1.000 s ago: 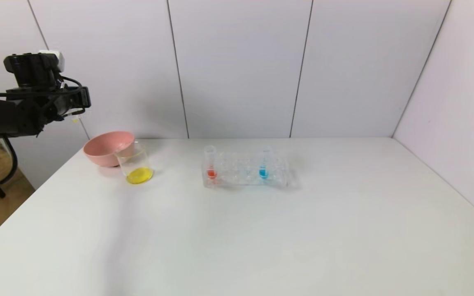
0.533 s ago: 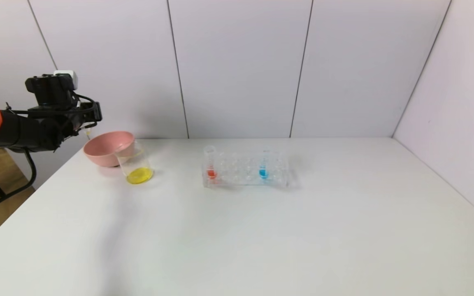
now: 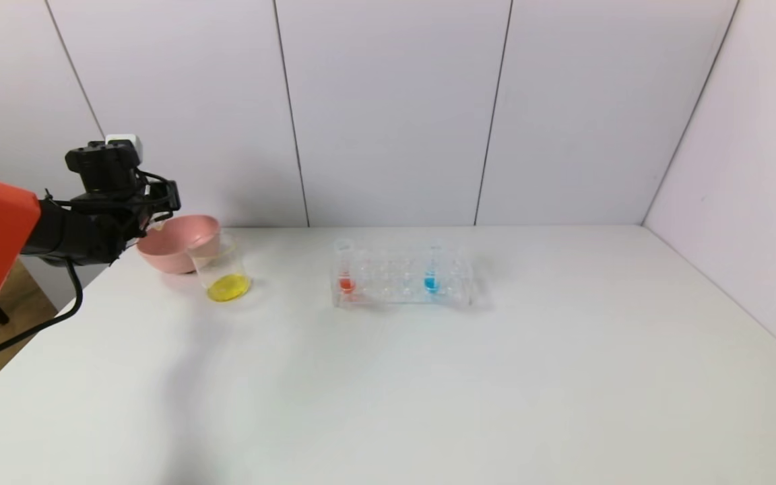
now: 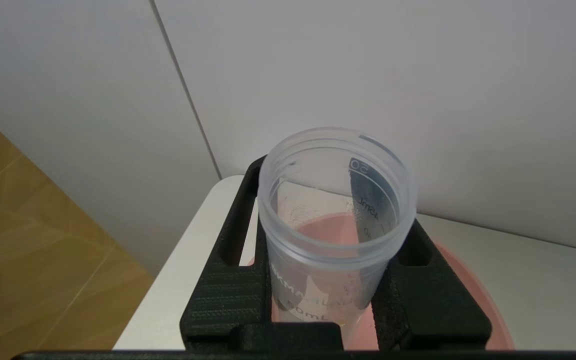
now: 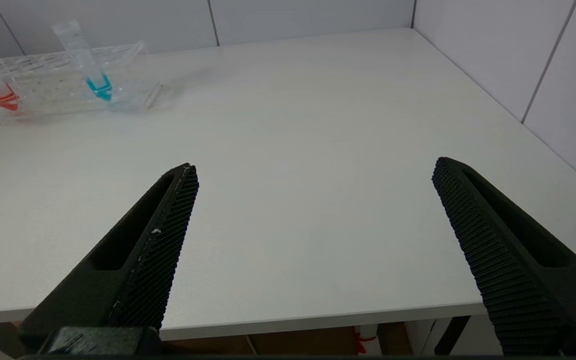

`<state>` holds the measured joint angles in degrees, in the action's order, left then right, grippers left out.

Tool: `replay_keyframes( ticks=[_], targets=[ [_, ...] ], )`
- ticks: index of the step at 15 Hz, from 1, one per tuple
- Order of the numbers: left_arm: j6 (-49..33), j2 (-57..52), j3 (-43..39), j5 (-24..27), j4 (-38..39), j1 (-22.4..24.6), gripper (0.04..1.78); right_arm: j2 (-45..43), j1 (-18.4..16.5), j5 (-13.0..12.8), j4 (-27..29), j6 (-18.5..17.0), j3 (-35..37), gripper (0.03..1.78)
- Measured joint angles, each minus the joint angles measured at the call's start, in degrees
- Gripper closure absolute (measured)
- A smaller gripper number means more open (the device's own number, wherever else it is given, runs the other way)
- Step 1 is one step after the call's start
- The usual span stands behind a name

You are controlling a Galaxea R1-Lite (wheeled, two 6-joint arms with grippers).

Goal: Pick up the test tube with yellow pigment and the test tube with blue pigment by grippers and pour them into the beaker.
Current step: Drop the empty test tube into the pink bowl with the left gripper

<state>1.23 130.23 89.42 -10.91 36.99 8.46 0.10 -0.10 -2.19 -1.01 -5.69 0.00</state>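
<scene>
My left gripper (image 3: pixel 159 202) is shut on a clear tube (image 4: pixel 335 210) with printed volume marks. This is the test tube that held the yellow pigment; it looks emptied, with a whitish patch inside. The gripper holds it over the near-left rim of the pink bowl (image 3: pixel 176 239). The beaker (image 3: pixel 221 269) stands in front of the bowl with yellow liquid at its bottom. The test tube with blue pigment (image 3: pixel 432 273) stands upright in the clear rack (image 3: pixel 401 283); it also shows in the right wrist view (image 5: pixel 90 67). My right gripper (image 5: pixel 315 165) is open and empty at the table's near edge, out of the head view.
A red-liquid tube (image 3: pixel 345 273) stands at the rack's left end. The pink bowl also shows under the held tube in the left wrist view (image 4: pixel 468 290). The white table (image 3: pixel 428 391) ends close to the bowl on the left. Walls close the back and right sides.
My left arm has moved right and down with the tube, from high beside the table to just over the pink bowl. The beaker, the rack and its tubes have not moved.
</scene>
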Motion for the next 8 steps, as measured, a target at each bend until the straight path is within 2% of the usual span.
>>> replay_keyframes(
  ticks=[8],
  targets=[
    [-0.71,1.96,-0.2,0.05,1.95,-0.78,1.28,0.0,0.0,0.0,0.0,0.0,0.0,0.1]
  ],
)
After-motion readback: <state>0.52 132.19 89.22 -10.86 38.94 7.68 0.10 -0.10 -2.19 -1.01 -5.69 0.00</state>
